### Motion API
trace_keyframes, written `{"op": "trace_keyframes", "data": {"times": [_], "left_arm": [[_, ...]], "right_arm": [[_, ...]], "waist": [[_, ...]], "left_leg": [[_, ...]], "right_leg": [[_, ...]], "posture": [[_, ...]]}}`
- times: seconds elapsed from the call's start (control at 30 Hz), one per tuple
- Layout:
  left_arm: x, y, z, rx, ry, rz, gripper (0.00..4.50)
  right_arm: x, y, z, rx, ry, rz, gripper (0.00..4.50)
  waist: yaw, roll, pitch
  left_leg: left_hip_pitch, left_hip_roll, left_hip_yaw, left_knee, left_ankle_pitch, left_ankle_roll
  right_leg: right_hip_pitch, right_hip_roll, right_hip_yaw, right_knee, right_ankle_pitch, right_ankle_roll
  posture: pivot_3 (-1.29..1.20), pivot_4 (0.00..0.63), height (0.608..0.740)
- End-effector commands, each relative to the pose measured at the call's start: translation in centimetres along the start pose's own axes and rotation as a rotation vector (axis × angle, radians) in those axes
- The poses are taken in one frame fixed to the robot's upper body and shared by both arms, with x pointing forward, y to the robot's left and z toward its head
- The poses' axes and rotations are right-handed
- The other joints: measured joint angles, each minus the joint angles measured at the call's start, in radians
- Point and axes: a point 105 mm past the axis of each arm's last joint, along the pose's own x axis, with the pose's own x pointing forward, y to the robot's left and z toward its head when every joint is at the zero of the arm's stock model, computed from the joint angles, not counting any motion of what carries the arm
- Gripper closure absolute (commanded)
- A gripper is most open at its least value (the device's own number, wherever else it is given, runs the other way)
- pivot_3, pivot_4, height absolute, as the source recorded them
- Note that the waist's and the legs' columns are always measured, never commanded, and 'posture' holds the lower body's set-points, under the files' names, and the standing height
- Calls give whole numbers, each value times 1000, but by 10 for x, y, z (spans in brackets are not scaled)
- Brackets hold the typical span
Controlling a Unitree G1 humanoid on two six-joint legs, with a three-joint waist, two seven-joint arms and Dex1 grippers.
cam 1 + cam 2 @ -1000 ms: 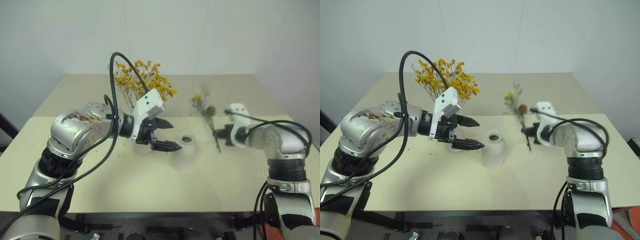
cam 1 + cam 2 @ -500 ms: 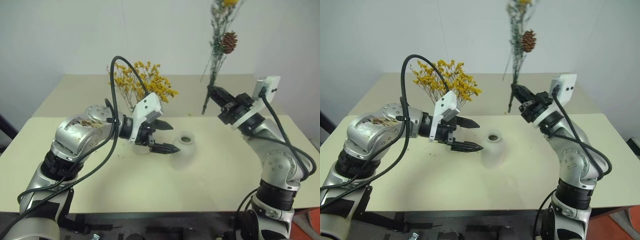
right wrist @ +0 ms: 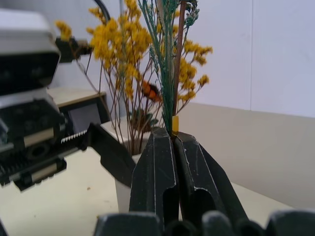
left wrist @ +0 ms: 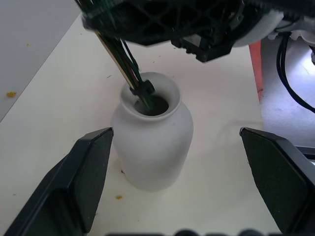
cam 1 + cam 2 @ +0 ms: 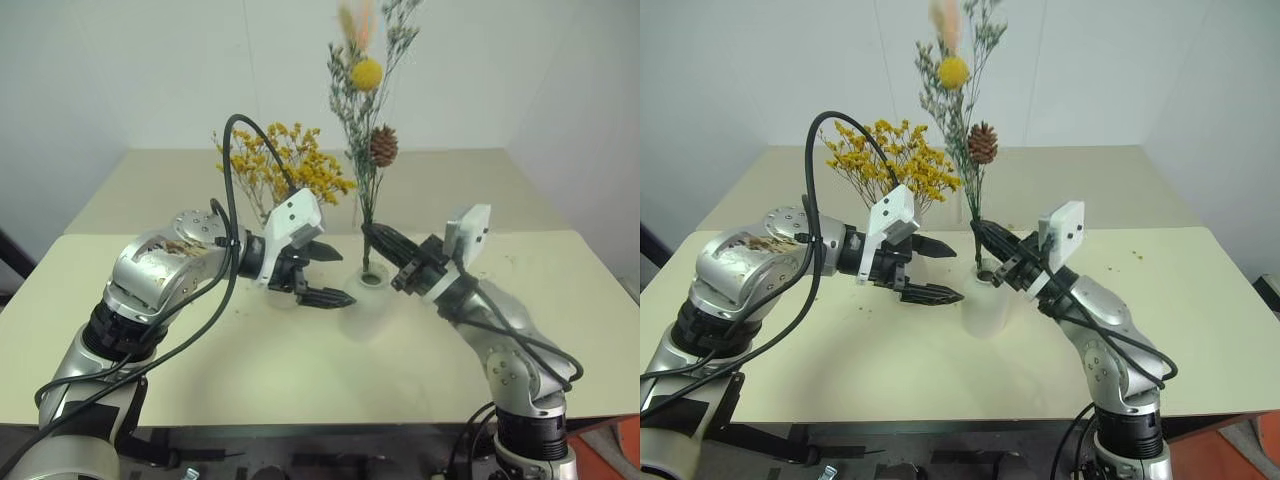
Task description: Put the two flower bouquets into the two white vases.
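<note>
My right gripper [image 5: 368,232] is shut on the stems of the green sprig bunch [image 5: 362,130], which stands upright with a yellow ball bloom, a pine cone and pinkish plumes on top. The stem ends [image 4: 142,91] reach into the mouth of the squat white vase [image 5: 365,308] in the middle of the table. My left gripper [image 5: 345,272] hangs open just left of that vase, its fingers [image 4: 81,172] pointing toward it without touching. Behind it the yellow-orange bouquet [image 5: 285,170] stands in the taller white vase [image 3: 122,191], which the left gripper mostly hides in the eye views.
The vases stand on a beige table [image 5: 250,350] against a white wall. Small flower crumbs [image 5: 1135,255] lie on the right part of the top. The table's near edge runs just below my arms.
My right gripper has swung left and down with the green sprig bunch, from high at the right to over the squat vase, stems now in its mouth. The left gripper stayed still and open.
</note>
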Motion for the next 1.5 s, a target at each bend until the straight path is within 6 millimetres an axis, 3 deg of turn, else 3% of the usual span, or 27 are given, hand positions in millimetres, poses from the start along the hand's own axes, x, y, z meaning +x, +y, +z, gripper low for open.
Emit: {"op": "trace_keyframes", "data": {"times": [0.03,0.33,0.37,0.43,0.73,0.77,0.97,1.27,1.5], "left_arm": [[-3,-1,6,42,-16,-2,0],[-4,-2,7,47,-11,-5,0],[-4,-2,7,48,-10,-4,0],[-4,-2,7,48,-10,-4,0],[-5,1,6,44,-6,9,0],[-6,1,5,42,-6,12,0],[-14,7,-3,5,4,58,0],[-72,6,-23,100,-260,250,0],[-99,-8,-44,78,-271,330,0]], "right_arm": [[-4,3,12,-71,-56,6,4472],[-16,-2,0,-85,-16,-33,4472],[-16,-2,-1,-84,-15,-35,3941],[-16,-2,-2,-82,-14,-39,3404],[-27,-5,-6,-84,13,-49,199],[-29,-7,-5,-85,14,-54,21],[-55,-27,5,-113,36,-88,21],[-91,-53,8,-176,147,-138,21],[-101,-63,1,-203,245,-114,21]], "waist": [[0,0,0],[0,0,0],[0,0,0],[-1,0,0],[1,0,0],[1,0,0],[2,0,0],[2,0,0],[9,0,0]], "left_leg": [[0,0,0,0,0,0],[0,0,0,0,0,0],[0,0,0,0,0,0],[0,0,0,0,0,0],[0,0,0,0,0,0],[0,0,0,0,0,0],[0,0,0,0,0,0],[2,1,1,0,0,0],[3,1,2,0,0,0]], "right_leg": [[0,0,0,0,0,0],[0,0,0,0,0,0],[0,0,0,0,0,0],[0,0,0,0,0,0],[1,0,0,0,0,0],[0,0,0,0,0,0],[1,0,0,0,0,0],[1,1,3,1,0,-1],[3,0,2,0,0,-1]], "posture": [[0,150,740],[0,150,740],[0,150,740],[0,150,740],[0,150,740],[0,150,740],[0,150,740],[0,150,740],[0,150,740]]}}
